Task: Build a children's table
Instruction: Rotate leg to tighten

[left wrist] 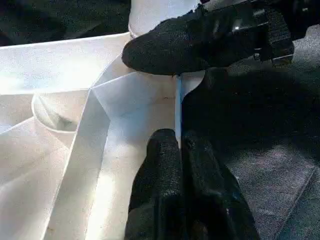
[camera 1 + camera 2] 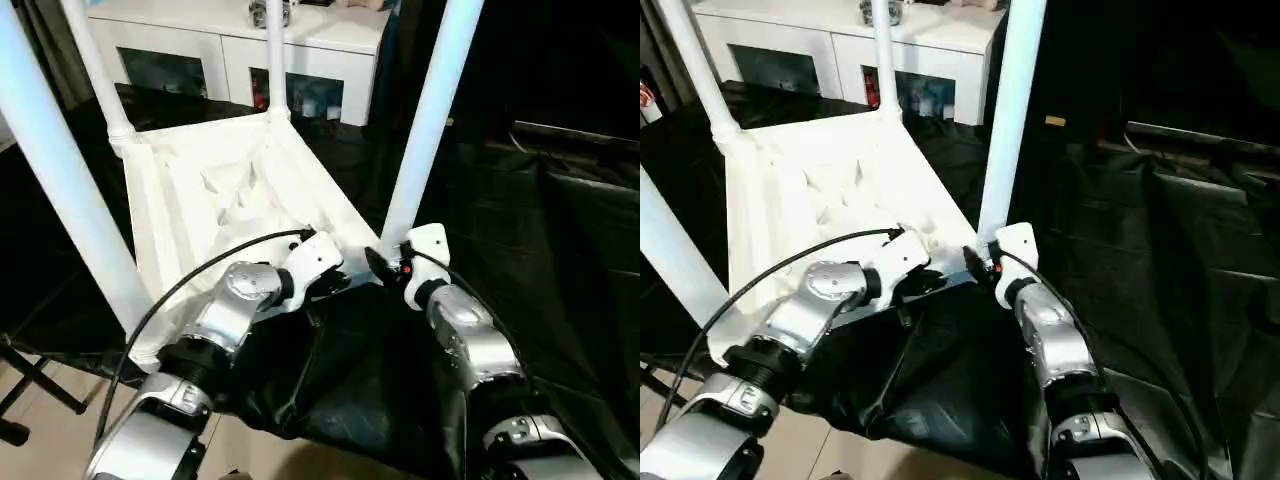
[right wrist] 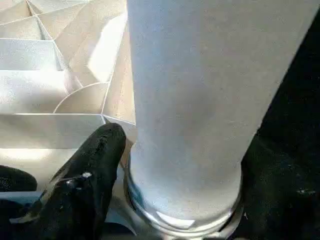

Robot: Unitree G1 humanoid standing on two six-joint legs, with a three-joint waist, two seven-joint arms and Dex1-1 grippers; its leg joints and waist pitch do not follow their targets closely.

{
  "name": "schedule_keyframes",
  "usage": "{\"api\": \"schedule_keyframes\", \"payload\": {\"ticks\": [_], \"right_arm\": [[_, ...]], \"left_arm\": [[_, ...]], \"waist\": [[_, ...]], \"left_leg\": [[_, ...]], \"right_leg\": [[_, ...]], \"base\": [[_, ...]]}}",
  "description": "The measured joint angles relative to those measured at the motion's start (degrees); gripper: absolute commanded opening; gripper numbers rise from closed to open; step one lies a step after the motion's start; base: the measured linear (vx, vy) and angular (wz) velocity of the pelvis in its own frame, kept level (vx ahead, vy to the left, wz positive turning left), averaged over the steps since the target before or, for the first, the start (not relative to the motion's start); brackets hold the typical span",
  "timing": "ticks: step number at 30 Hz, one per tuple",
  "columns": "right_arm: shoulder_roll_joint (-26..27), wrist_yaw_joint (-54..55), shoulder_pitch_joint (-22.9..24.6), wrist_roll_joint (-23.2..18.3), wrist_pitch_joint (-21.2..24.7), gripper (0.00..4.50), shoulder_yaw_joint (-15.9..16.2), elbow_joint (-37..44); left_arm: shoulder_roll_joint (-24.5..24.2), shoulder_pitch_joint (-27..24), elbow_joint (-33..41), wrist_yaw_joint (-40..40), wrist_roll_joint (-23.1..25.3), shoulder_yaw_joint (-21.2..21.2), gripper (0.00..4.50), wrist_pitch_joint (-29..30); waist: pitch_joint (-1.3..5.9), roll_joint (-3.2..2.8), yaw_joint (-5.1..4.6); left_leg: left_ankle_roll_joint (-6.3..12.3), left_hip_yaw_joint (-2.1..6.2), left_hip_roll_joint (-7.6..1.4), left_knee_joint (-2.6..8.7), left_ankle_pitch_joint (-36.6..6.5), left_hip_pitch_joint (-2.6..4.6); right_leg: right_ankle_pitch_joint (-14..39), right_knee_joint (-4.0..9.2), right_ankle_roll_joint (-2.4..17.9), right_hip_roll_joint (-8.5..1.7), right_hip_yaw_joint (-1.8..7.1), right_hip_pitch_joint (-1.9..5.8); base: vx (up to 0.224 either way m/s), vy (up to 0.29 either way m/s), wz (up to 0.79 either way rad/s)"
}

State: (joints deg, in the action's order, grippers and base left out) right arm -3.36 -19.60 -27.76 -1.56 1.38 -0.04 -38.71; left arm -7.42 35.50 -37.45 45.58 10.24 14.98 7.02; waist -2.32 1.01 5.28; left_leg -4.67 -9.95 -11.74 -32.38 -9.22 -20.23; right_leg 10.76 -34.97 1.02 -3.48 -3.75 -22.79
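The children's table stands upside down, its white ribbed top on black cloth with four white legs rising from the corner sockets. The near right leg stands in its socket. My right gripper sits at that leg's base, open, with one black finger on each side of the leg and close to it. My left gripper is shut on the thin rim of the top, just beside that corner. The near left leg rises past my left arm.
A white cabinet with glass doors stands behind the table. Black cloth covers the surface to the right and front. Black stand legs cross the light floor at the lower left. A cable loops over my left forearm.
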Motion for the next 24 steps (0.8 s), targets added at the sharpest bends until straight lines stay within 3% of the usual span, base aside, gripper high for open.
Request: {"api": "schedule_keyframes", "payload": {"ticks": [6, 8, 15, 24], "right_arm": [[-2.89, -8.36, 0.51, -0.58, -0.88, 3.97, 0.88, 0.43], [-5.98, -14.89, 1.75, -1.04, -1.51, 3.97, 2.92, 2.37], [-12.98, -34.34, 3.87, -4.22, -1.41, 3.97, 6.8, 7.86], [-18.02, -47.97, 5.01, -7.12, 0.56, 3.97, 10.17, 13.48]], "left_arm": [[-1.44, -0.07, 0.31, 3.12, -0.5, -0.04, 0.0, -0.96], [-3.5, -0.85, 1.68, 6.93, -1.52, 0.13, 0.0, -1.75], [-8.41, -1.68, 2.49, 18.78, -4.49, 1.29, 0.0, -6.73], [-12.2, -2.32, 3.01, 28.15, -7.3, 1.76, 0.0, -8.6]], "waist": [[-0.02, -0.01, -0.09], [-0.04, -0.05, -0.04], [-0.12, -0.06, 1.38], [-0.17, 0.02, 2.24]], "left_leg": [[0.0, -0.01, 0.0, 0.1, 0.0, -0.08], [0.0, -0.01, -0.01, 0.2, -0.01, -0.11], [0.0, -0.01, -0.03, 0.12, -0.01, -0.28], [0.0, -0.01, -0.05, 0.09, -0.01, -0.38]], "right_leg": [[0.0, 0.06, 0.01, 0.01, -0.01, -0.06], [-0.08, 0.06, 0.19, 0.02, -0.02, -0.11], [-0.05, 0.07, 0.26, 0.01, -0.07, -0.15], [-0.04, 0.06, 0.25, 0.0, -0.08, -0.22]], "base": [[0.0, 0.0, 0.0], [0.0, 0.0, 0.0], [0.0, 0.0, 0.0], [0.0, 0.0, 0.0]]}}
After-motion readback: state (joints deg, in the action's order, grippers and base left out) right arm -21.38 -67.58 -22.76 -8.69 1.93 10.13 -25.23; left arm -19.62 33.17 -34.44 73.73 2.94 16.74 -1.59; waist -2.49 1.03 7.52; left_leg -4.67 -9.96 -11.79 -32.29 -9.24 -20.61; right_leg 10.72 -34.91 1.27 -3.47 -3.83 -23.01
